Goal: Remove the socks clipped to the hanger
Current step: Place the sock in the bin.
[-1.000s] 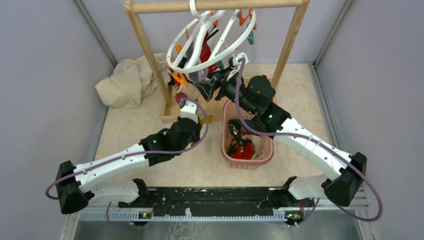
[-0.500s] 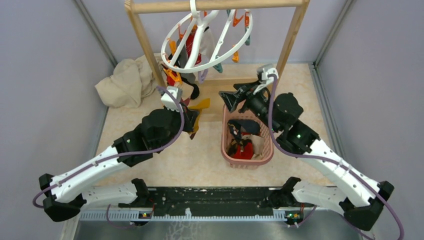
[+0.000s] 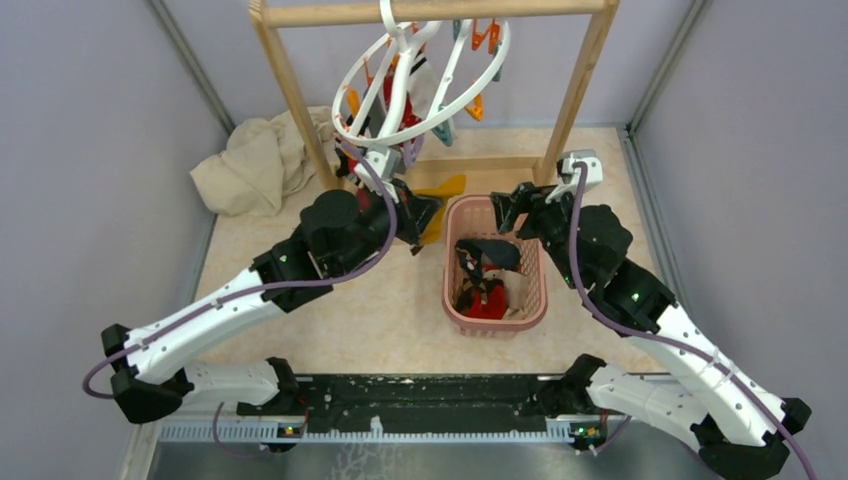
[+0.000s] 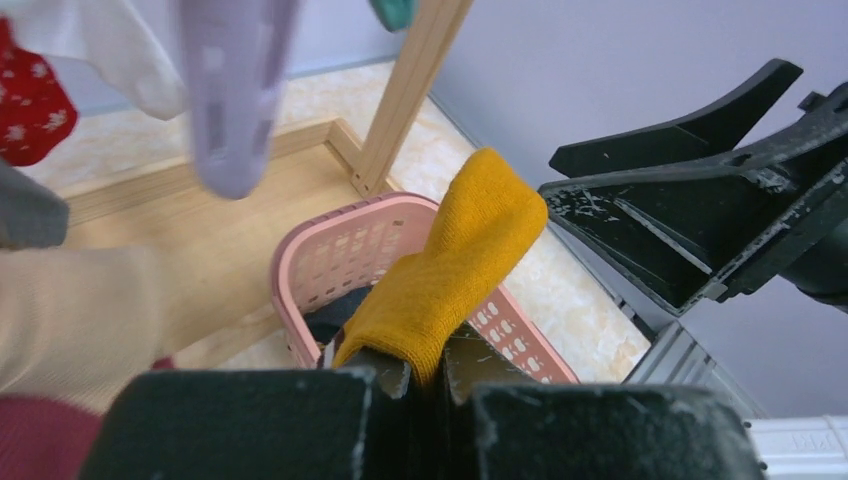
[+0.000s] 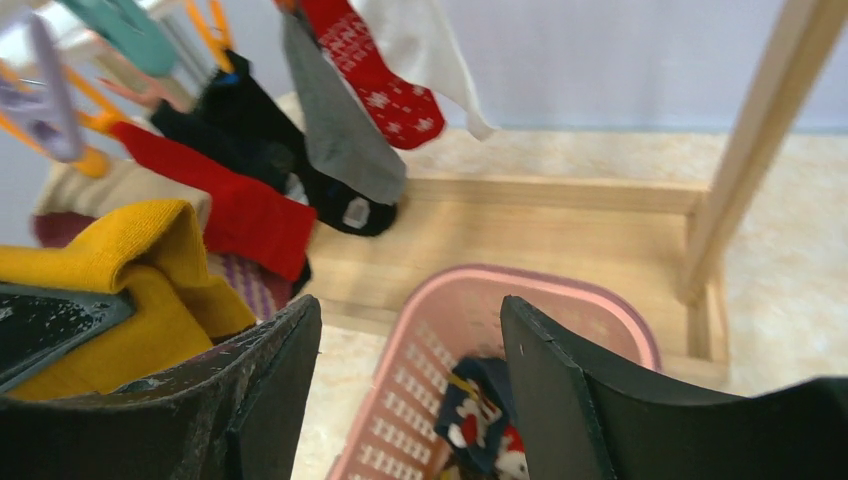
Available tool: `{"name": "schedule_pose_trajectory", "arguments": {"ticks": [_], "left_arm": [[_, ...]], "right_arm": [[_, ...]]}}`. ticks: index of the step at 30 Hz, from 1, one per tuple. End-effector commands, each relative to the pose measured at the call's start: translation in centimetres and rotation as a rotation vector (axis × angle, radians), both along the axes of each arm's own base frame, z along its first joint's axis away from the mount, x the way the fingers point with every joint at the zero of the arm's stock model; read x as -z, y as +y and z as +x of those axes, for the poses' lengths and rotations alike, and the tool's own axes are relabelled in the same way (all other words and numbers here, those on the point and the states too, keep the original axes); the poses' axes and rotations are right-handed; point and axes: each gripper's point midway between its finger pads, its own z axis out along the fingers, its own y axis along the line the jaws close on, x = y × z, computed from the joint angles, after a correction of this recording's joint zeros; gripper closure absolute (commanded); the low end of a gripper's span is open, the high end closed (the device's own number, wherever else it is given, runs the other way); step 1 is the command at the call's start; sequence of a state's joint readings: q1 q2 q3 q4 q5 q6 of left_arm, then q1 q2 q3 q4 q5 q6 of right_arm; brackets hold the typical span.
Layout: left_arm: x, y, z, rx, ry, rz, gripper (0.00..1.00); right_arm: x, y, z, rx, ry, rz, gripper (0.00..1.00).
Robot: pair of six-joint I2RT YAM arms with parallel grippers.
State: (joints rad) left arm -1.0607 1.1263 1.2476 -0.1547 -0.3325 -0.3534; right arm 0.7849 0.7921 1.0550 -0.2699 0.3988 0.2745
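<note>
The step in hand is the carry to the drop. The left fingers (image 4: 378, 362) are pinched on one end of a mustard sock (image 4: 450, 260), which is free of the hanger (image 3: 420, 95) and held in the air just beside the pink basket (image 3: 538, 300) on the desk (image 3: 400, 310). The right fingers (image 5: 255, 395) are spread wide and hold nothing, poised over the basket's far end. A red patterned sock (image 5: 385, 85), a grey one (image 5: 335, 135), a black one (image 5: 240, 120) and a white one (image 5: 425, 50) are clipped overhead (so plenty is left). Next, I judge, the left arm must bring the sock over the basket's mouth and part its fingers, while the right arm draws away to the right.
</note>
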Motion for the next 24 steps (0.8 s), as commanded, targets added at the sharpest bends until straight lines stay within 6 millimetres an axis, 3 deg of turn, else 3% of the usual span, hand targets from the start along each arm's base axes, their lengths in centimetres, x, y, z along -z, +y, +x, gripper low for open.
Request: {"name": "schedule_pose_trajectory", "arguments": {"ticks": [1, 5, 9, 16, 24], "left_arm": [[-2.1, -3.3, -0.3, 0.105, -0.058, -0.047, 1.00], [-1.1, -5.5, 0.5, 0.127, -0.057, -0.031, 1.00], [0.0, -7.6, 1.4, 0.141, -0.072, -0.029, 1.00], [4.5, -11.0, 3.6, 0.139, -0.079, 0.036, 1.00], [8.9, -13.4, 5.9, 0.133, -0.096, 0.078, 1.00]], "right_arm": [[-0.9, -4.0, -0.2, 0.173, 0.037, 0.013, 0.33], [-0.9, -5.7, -0.6, 0.232, 0.055, 0.008, 0.33], [-0.6, -6.1, -1.1, 0.233, 0.063, 0.019, 0.33], [0.0, -6.4, -1.4, 0.233, 0.075, 0.019, 0.33], [0.5, -6.2, -1.6, 0.222, 0.085, 0.024, 0.33]]}}
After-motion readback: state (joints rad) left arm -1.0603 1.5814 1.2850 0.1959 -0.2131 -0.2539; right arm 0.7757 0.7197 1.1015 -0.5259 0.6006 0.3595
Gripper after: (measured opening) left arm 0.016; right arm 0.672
